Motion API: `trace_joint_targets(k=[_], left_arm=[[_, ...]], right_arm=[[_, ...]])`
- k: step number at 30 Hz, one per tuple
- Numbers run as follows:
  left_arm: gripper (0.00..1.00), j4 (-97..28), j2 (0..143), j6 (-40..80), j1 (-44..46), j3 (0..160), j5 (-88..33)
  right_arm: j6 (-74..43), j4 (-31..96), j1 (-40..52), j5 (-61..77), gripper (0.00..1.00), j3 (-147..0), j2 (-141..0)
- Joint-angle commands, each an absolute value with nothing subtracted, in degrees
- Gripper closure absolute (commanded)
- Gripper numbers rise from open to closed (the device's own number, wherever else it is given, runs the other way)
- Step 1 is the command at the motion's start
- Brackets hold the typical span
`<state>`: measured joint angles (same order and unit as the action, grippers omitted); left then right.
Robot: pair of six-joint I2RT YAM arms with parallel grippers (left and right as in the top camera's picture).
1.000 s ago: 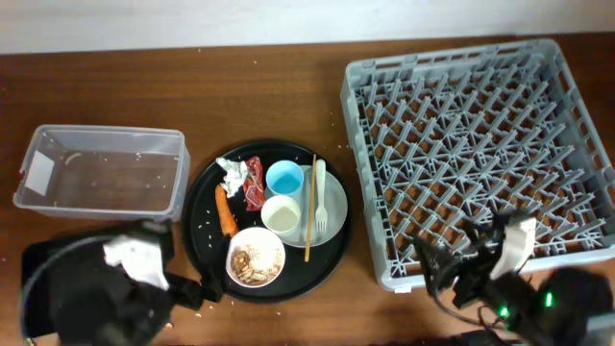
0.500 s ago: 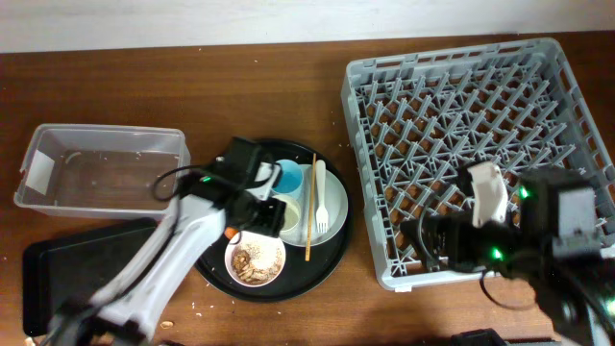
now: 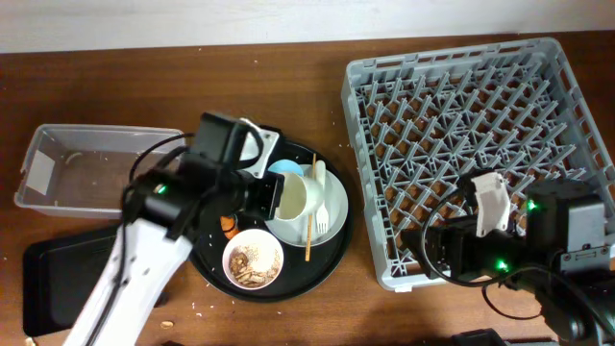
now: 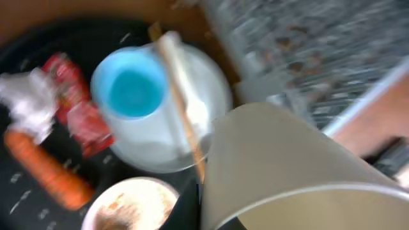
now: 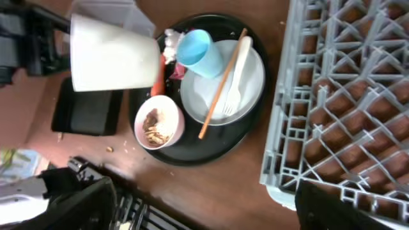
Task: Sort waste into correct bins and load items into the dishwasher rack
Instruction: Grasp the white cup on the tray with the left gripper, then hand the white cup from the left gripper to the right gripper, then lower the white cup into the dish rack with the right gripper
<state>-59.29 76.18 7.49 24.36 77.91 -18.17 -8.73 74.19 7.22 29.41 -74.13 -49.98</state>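
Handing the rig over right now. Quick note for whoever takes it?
Left claw: shut on the white cup, lifted over the round black tray.
Right claw: open, empty, at the dishwasher rack's near edge.
On the round tray: blue cup, fork and wooden stick on the plate; bowl of scraps; carrot, red wrapper, paper ball.
Done: nothing seen in rack, clear tub or black bin tray.
Left: everything, probably the cup first.

white cup [image 3: 293,197] lifted off plate [image 3: 338,207], tipped sideways in left fingers [image 3: 262,194]; right arm [image 3: 567,231] raised
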Motion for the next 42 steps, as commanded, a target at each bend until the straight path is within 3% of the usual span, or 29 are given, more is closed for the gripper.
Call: trace_joint_targets(k=[1,3,9,11,20,22,24,27,28,29,30,35,39,42], left_arm=[[1.00,-56.6,70.5,4.5,24.5,79.0,-35.8],[1.00,-50.6,69.2,-1.2,24.5,79.0,-55.2],[1.00,-40.2,69.6,-1.8,24.5,79.0,-75.6],[1.00,-39.4,69.6,-1.8,24.5,79.0,-75.7],[0.99,-35.0,69.9,-1.8,24.5,79.0,-72.6],[1.00,-35.0,70.5,-1.8,25.7,79.0,-71.3],[0.99,-35.0,70.7,-1.8,26.5,79.0,-70.5],[1.00,-34.7,70.8,-1.8,26.5,79.0,-70.5],[0.81,-34.3,70.8,-1.8,26.5,79.0,-69.8],[0.55,-34.3,70.7,-1.8,26.5,79.0,-68.5],[0.01,-34.3,70.7,-1.8,26.3,79.0,-66.7],[0.01,-34.8,70.3,0.8,17.1,79.0,-65.9],[0.01,-37.6,66.7,0.8,14.8,79.0,-66.0],[0.01,-45.6,64.4,0.3,14.9,79.0,-57.1]], right_arm=[[-4.1,71.9,7.1,38.6,0.13,-74.8,-49.9],[4.3,69.1,7.1,51.2,0.12,-74.8,-49.9],[12.4,54.4,7.1,73.5,0.02,-74.8,-50.1],[9.1,50.0,7.1,78.0,0.00,-74.8,-50.8],[5.5,50.4,10.9,78.2,0.13,-74.8,-53.4],[5.5,49.0,14.3,75.7,0.19,-74.8,-53.8],[5.5,49.0,14.8,75.4,0.35,-74.8,-54.5],[5.5,49.0,14.8,73.1,0.39,-74.8,-54.7],[5.4,49.1,14.7,71.2,0.42,-74.8,-54.7],[5.0,49.1,14.5,70.4,0.44,-74.8,-54.6],[2.7,49.1,14.5,66.9,0.48,-74.8,-54.5],[-10.0,53.5,14.5,37.9,0.50,-75.1,-49.4],[-24.8,72.2,14.5,-3.7,0.50,-75.3,-48.9],[-29.4,80.6,14.5,-15.1,0.50,-75.3,-51.0]])
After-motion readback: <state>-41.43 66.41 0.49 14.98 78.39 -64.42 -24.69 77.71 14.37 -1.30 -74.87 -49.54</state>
